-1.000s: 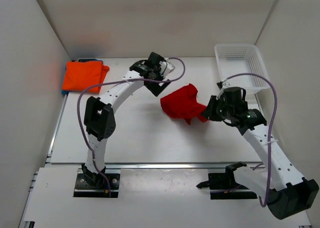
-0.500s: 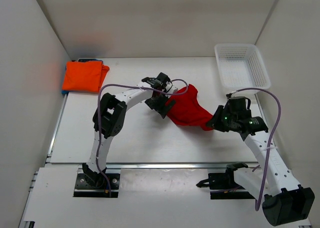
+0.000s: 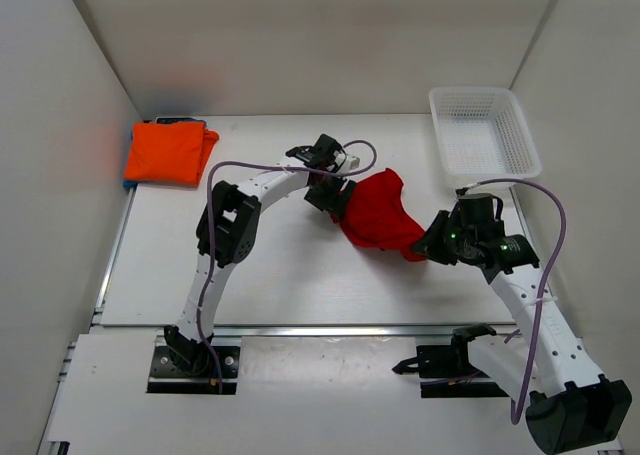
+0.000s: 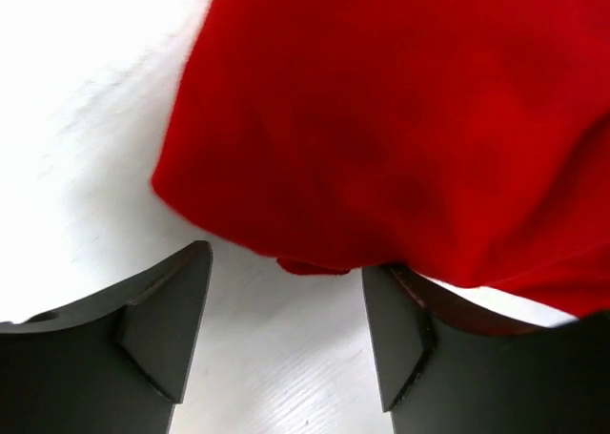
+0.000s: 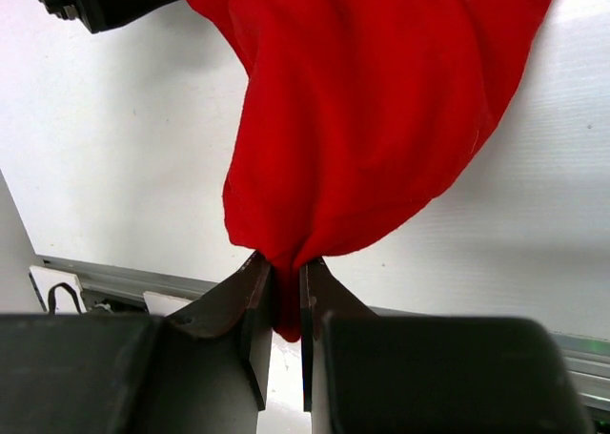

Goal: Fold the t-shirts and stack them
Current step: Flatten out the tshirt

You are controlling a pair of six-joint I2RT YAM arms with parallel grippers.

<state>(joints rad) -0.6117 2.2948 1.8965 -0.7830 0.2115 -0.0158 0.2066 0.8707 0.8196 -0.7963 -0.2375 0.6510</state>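
Overhead and 2 wrist close-ups share red t-shirt (image 3: 378,215).

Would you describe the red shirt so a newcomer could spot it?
On the white table, look just right of centre. The crumpled red t-shirt is there, pinched by the right gripper, unlike the folded orange t-shirt in the far left corner.

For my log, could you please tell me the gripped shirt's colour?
The shirt is deep red; see right wrist view.
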